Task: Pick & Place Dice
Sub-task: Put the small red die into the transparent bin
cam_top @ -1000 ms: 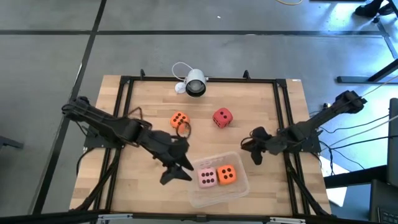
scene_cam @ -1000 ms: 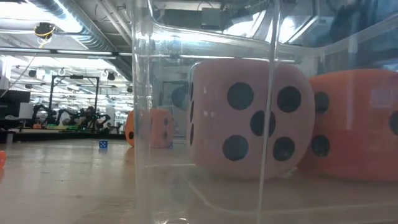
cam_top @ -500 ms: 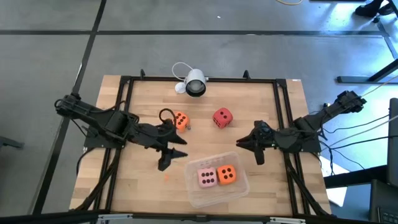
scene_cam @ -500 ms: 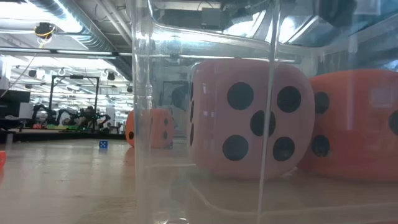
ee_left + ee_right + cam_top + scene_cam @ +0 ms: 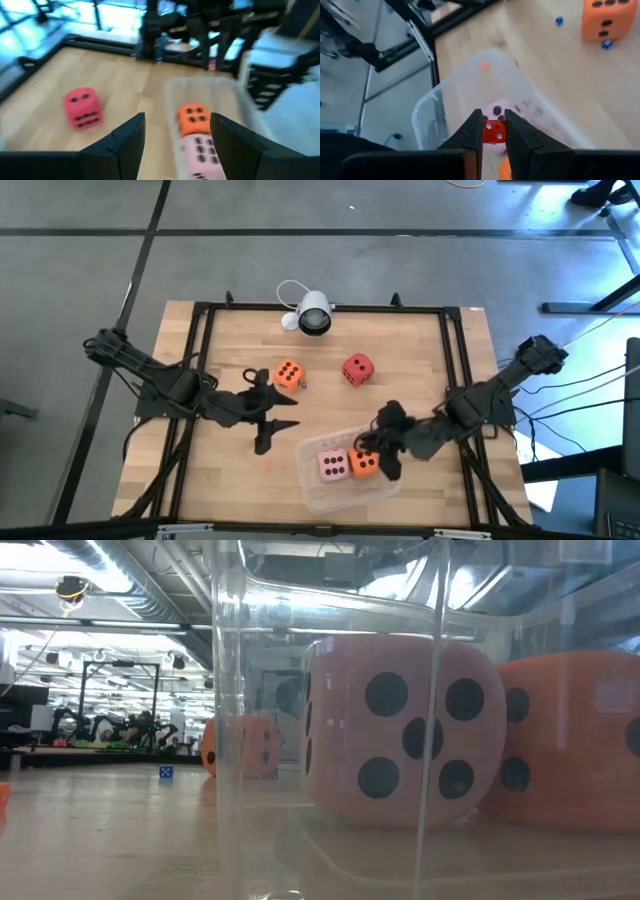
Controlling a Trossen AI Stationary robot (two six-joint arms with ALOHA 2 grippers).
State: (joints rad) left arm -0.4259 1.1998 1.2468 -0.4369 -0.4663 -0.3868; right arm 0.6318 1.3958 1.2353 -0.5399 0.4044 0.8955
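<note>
Pinching tiny red die (image 5: 493, 132) — right hand (image 5: 493, 137).

1. Pale pink die (image 5: 333, 466), black pips.
2. Orange die (image 5: 364, 462) beside it, dark pips.
3. Second orange die (image 5: 288, 373), black spots.
4. Red die (image 5: 357, 368), dark pips.
5. Tiny red die (image 5: 493, 132), white pips.
6. Clear tub (image 5: 345, 499).

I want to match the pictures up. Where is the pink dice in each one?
High view: pink die in the clear tub, left of the orange die.
Low view: huge, centre, behind the tub wall.
Left wrist view: in the tub, beside the orange die.
Right wrist view: faint through the tub wall, behind the small red cube in the right hand.
Shared landmark: the tub.
</note>
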